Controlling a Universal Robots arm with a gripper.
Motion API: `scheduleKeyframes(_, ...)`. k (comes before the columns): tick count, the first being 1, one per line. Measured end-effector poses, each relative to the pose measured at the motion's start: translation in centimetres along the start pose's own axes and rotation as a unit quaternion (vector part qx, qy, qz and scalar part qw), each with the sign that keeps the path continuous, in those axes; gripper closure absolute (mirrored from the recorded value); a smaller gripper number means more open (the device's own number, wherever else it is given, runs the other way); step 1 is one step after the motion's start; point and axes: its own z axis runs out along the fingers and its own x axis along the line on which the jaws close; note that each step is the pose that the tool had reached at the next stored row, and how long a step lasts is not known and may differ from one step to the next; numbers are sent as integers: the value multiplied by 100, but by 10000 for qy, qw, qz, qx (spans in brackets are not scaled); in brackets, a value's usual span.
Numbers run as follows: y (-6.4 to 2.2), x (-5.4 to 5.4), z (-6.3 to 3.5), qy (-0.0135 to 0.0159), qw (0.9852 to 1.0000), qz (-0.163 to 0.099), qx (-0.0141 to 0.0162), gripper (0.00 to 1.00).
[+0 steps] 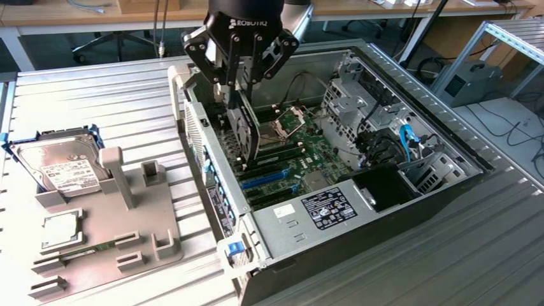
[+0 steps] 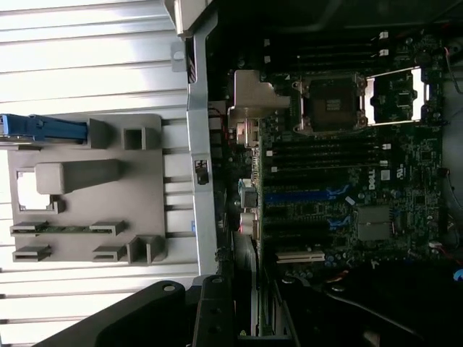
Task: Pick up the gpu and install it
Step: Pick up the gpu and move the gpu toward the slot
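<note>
The arm's black pincer (image 1: 241, 94) is clenched on the top edge of the gpu (image 1: 247, 131), a thin flat card w/ a dark round fan on one face. The card hangs upright, edge downward, inside the open grey metal computer case (image 1: 281, 226). The case lies on its side, so the green motherboard (image 1: 319, 153) faces up. Held so, the card's lower edge is crosswise to the long blue slots (image 1: 267, 180); if it touches one, I cannot tell. The grey plastic holder tray (image 1: 102, 220) w/ the silver hard drive (image 1: 58, 167) is well apart, at the exterior view's left.
</note>
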Motion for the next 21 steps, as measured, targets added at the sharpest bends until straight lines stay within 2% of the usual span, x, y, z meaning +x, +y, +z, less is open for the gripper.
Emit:
scheduleKeyframes(11, 13, -196, 21, 43, 10000, -1, 2, 74)
scheduleKeyframes(15, 14, -232, 24, 52, 10000, -2, -12, 74)
scheduleKeyframes(17, 16, -244, 24, 54, 10000, -4, -45, 74)
scheduleKeyframes(18, 16, -248, 25, 54, 10000, -5, -52, 74)
scheduleKeyframes(21, 16, -248, 25, 55, 10000, -4, -53, 74)
